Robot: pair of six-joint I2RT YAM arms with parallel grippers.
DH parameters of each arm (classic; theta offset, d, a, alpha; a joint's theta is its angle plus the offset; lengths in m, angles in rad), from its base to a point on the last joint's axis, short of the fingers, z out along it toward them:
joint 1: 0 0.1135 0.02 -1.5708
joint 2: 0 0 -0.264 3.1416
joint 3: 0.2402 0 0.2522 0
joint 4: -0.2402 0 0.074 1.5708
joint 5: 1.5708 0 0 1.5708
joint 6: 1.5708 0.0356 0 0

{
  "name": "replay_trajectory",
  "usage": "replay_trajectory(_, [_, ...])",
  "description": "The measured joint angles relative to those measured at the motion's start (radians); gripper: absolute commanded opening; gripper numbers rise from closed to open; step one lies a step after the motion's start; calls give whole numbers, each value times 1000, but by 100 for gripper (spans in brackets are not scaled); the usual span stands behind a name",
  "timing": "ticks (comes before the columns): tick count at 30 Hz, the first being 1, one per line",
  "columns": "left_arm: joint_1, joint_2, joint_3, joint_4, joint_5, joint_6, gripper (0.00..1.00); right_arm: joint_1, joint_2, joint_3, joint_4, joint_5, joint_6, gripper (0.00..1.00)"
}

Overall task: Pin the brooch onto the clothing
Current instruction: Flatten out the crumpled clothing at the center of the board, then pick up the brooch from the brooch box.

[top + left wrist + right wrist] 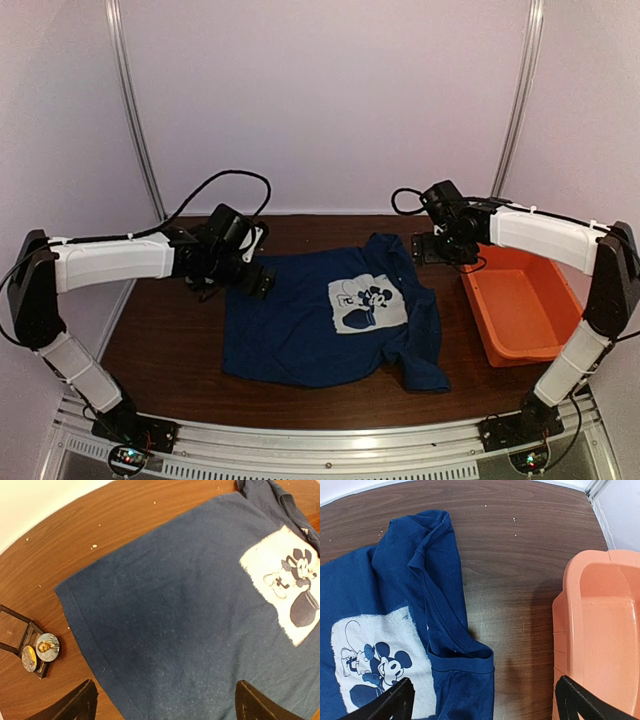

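Observation:
The clothing (310,325), a navy T-shirt with a white cartoon-mouse print (368,303), lies flat mid-table. In the left wrist view the brooch (48,647), a small silvery-blue round badge, rests on a small black hinged box (20,637) beside a golden badge (29,658), left of the shirt's hem (80,625). My left gripper (162,707) hovers open over plain shirt fabric near that hem, holding nothing. My right gripper (485,707) is open and empty above the shirt's folded edge (465,655) and bare wood. In the top view the left gripper (260,281) is at the shirt's far-left corner and the right gripper (432,250) at its far-right corner.
An orange plastic tub (520,300) stands on the right of the table, close to my right gripper (600,630). White crumbs dot the brown wood (93,546). White walls with metal rails close in the back and sides.

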Motion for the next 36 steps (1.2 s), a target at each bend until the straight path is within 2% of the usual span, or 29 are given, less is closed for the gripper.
replay_trajectory(12, [0,-155,-87,107,-50,21,98,0,-58,0,23,-39,-68,100])
replay_trajectory(17, [12,-273,-216,246,-106,51,98,0,-98,0,56,-66,-90,100])
replay_trajectory(22, [58,-426,-425,483,-187,148,98,-1,-119,-1,76,-89,-97,100])
replay_trajectory(26, [141,-530,-555,649,-217,251,98,-1,-141,-6,90,-105,-101,100])
replay_trajectory(28, [221,-554,-583,717,-206,292,98,-1,-155,-9,102,-110,-110,100])
replay_trajectory(36, [495,-500,-642,921,-36,352,97,-1,-190,-19,138,-135,-122,100])
